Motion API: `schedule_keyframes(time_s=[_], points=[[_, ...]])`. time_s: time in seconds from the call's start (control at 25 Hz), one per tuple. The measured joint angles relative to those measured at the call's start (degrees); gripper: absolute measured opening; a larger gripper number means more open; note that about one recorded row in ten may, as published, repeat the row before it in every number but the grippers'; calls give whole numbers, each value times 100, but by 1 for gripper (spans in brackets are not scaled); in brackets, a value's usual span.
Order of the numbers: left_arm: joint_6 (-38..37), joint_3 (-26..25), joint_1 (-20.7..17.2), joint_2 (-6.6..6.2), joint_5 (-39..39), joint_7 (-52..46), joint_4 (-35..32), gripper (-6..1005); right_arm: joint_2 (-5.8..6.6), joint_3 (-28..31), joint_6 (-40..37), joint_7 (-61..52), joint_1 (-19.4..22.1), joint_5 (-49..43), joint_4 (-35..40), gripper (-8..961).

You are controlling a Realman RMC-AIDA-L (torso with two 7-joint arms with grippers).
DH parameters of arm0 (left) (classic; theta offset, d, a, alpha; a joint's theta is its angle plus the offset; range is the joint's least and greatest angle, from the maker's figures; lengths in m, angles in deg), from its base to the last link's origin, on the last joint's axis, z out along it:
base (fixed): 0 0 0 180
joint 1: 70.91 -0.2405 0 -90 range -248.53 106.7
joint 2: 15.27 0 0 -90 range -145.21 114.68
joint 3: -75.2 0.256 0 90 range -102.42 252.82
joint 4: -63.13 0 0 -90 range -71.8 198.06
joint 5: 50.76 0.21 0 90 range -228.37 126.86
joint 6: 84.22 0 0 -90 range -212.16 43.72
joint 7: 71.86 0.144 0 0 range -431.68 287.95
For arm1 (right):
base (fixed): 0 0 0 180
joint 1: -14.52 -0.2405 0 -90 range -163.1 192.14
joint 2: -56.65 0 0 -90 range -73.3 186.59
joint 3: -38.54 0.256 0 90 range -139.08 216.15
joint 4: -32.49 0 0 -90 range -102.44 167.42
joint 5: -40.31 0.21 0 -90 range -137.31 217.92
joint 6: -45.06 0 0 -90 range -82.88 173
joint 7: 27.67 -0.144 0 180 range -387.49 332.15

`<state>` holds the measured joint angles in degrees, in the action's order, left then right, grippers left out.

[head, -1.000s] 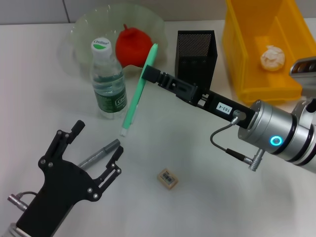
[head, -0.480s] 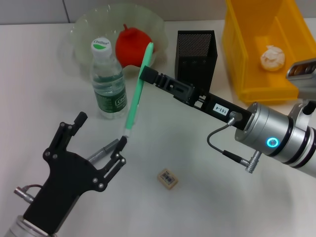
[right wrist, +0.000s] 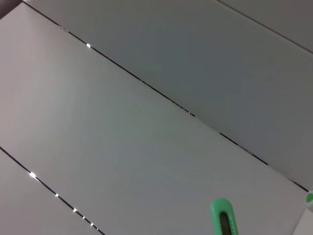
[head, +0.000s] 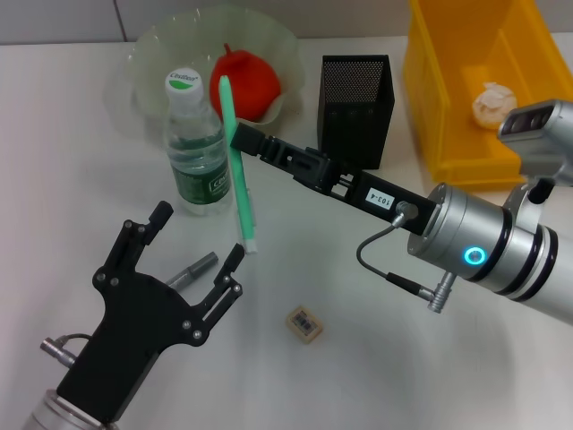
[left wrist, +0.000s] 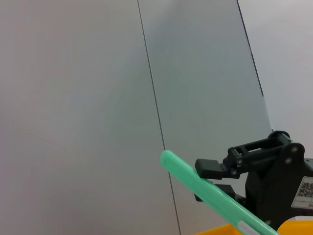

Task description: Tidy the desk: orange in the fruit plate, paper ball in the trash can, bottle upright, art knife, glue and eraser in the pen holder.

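The right arm reaches in from the 4 o'clock corner of the head view, its silver forearm with a lit blue ring running up toward 10 o'clock and ending in a slim black right gripper (head: 243, 141) whose jaws are clamped on the green art knife (head: 235, 161). The knife hangs nearly upright, lifted off the table (head: 54, 179), its rounded end at 12 o'clock in front of the fruit plate (head: 148, 54) and its pale tip at 6 o'clock just above the left gripper. The water bottle (head: 193, 148) stands upright just at 9 o'clock of the knife, and the red-orange fruit (head: 243, 82) sits in the plate at 12 o'clock. The black mesh pen holder (head: 356, 109) stands at 3 o'clock of the knife, behind the right arm's link, and the yellow bin (head: 448, 125) at 2 o'clock holds the paper ball (head: 494, 104). The left arm comes up from 7 o'clock, its black left gripper (head: 197, 240) spread wide with palm facing up, one finger pointing to 12 o'clock and the other to 2 o'clock; a grey glue pen (head: 193, 270) lies on the table between them, not gripped. The eraser (head: 304, 323) lies flat on the table at 4 o'clock of the left gripper, well apart from both arms.
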<state>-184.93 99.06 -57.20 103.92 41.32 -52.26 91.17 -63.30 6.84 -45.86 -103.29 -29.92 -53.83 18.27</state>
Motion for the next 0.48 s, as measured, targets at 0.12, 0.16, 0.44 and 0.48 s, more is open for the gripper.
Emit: schedule_keyframes(time_s=[0.12, 0.16, 0.44, 0.48], points=[[-7, -9, -19, 0, 2, 0, -42, 812, -2, 37, 18, -34, 8, -37, 26, 162], [-8, -13, -34, -1, 3, 0, -58, 812, -2, 38, 17, -41, 23, -36, 39, 162], [-13, -18, -148, -7, 8, -17, -212, 811, -2, 90, -43, -185, 134, -19, 242, 158], [-28, -7, -173, -7, 7, -29, -258, 811, -2, 103, -47, -212, 154, -18, 286, 157]])
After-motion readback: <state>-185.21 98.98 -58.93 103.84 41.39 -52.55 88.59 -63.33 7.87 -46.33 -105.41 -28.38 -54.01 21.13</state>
